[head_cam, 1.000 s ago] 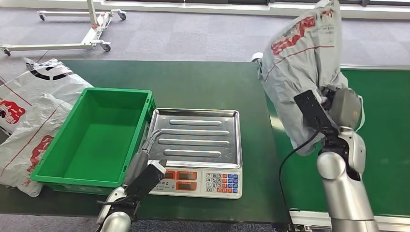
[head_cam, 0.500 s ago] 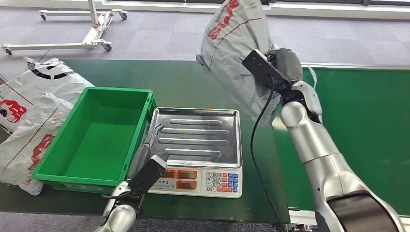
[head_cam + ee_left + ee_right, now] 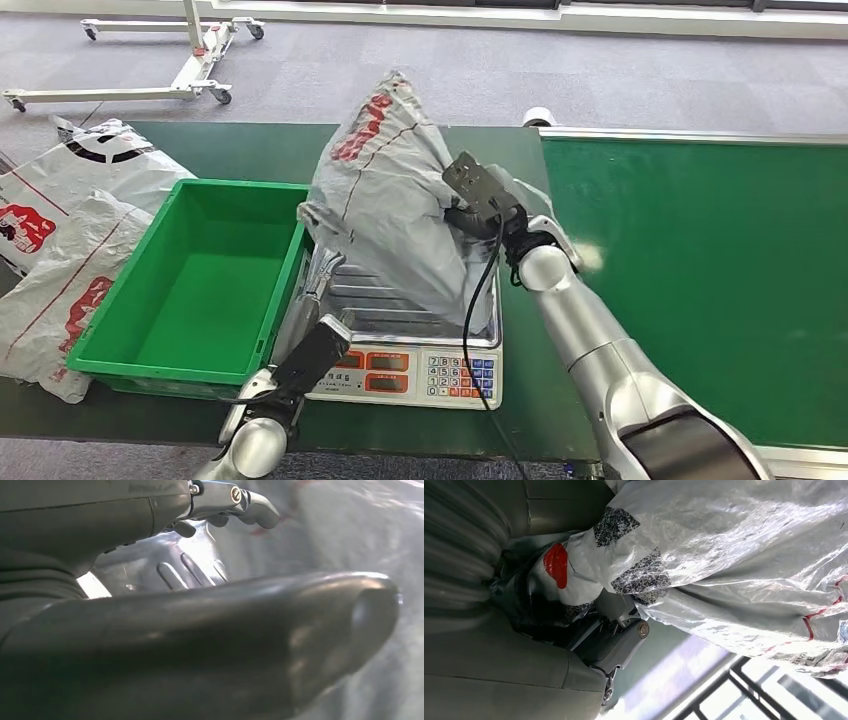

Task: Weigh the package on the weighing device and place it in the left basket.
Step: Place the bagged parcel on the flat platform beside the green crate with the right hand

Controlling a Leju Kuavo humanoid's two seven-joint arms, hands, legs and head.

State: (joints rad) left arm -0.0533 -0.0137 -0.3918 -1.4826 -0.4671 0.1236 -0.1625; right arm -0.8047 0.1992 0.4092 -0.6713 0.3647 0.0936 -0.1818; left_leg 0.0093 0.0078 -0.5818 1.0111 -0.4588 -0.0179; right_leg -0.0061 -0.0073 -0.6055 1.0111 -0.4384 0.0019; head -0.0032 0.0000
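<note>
Clearly, from the head view, the right hand (image 3: 478, 215) grips the grey courier bag (image 3: 385, 215) tilted over the scale's steel pan (image 3: 400, 305); released so, it may slump off. Left wrist view: left hand (image 3: 200, 630) fingers (image 3: 250, 505) seemingly spread, nearly touching the bag.

Dark green table surface (image 3: 430, 160), spanning left and centre of the head view.
- Green plastic basket (image 3: 205, 290), centre left, standing on the surface.
- Weighing scale (image 3: 415, 372) with steel tray, centre, just beside the basket.
- Grey-and-red mailer bags (image 3: 60, 235), far left edge, beside the basket.

Brighter green conveyor belt (image 3: 700, 270), right half, adjoining the table.
</note>
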